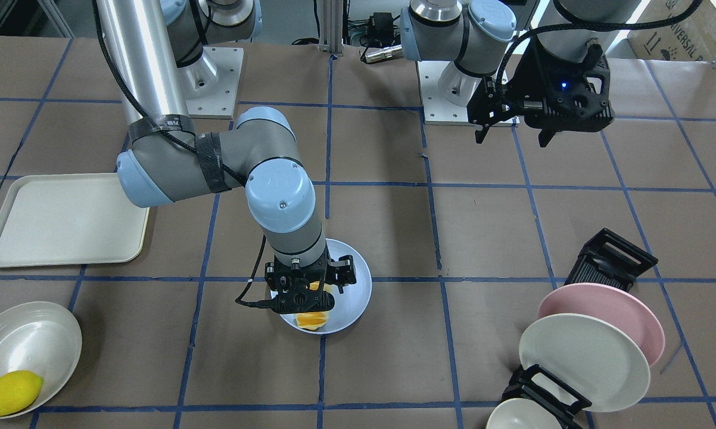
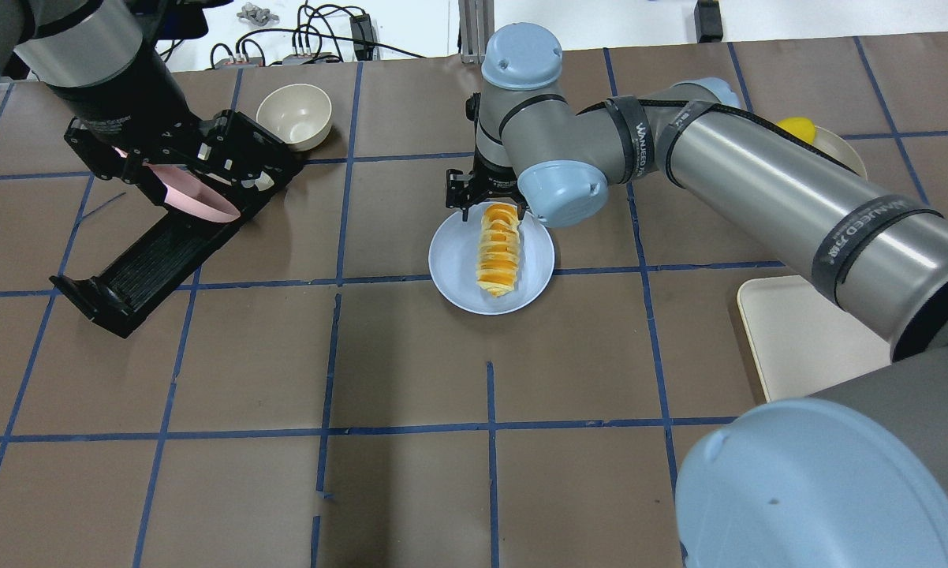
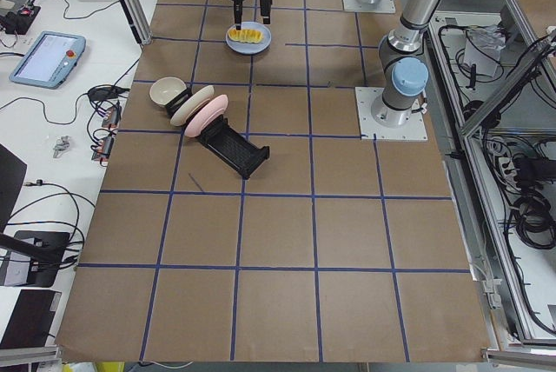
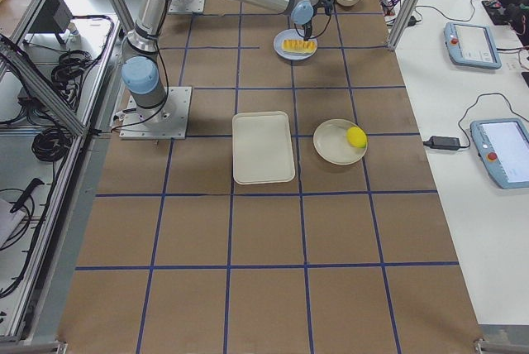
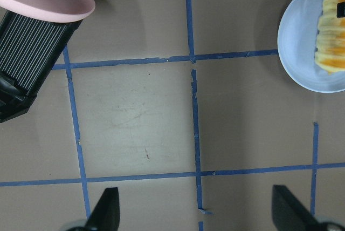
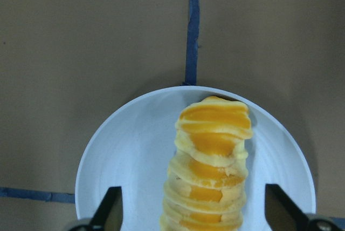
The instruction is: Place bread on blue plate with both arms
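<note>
1. The ridged, orange-and-cream segmented bread roll lies lengthwise in the round, matte pale blue plate on the brown paper-covered counter.
2. The right claw is spread wide astride one end of the roll, gripping nothing. The placing looks done.
3. The left claw hangs open and empty, well apart.
4. Next, I judge, it should lift straight clear without nudging the roll.

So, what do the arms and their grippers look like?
The right arm and left arm are grey-silver tubes with light blue joint caps. Black straps hold a cable on the right arm. The right gripper and left gripper are black, two-fingered; the left shows a blue light.
</note>
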{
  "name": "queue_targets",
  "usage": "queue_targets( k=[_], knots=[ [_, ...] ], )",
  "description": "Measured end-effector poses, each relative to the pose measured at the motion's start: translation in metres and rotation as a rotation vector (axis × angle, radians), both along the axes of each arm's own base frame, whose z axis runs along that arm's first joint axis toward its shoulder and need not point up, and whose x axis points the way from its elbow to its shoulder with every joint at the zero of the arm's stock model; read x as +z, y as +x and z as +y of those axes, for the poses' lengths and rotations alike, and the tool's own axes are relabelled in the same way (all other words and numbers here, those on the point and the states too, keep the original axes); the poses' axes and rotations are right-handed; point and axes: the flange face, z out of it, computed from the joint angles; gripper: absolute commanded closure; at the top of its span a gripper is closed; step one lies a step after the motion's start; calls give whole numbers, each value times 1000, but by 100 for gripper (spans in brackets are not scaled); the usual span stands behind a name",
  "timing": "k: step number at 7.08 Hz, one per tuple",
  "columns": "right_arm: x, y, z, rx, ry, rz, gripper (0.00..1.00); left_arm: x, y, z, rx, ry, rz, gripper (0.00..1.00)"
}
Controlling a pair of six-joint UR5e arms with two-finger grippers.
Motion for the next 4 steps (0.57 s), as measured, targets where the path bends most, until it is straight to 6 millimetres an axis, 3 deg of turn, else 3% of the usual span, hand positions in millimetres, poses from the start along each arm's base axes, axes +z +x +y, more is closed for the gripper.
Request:
queue_targets(
  k=[1,2,4],
  knots=[
    [7,-3,0,8,-17,13,0,0,0,0,0,0,0,0],
    [29,-16,-7,24,-74,48,0,0,0,0,1,0,0,0],
    [92,-67,-29,24,-202,96,0,0,0,0,1,-1,1,0]
  ],
)
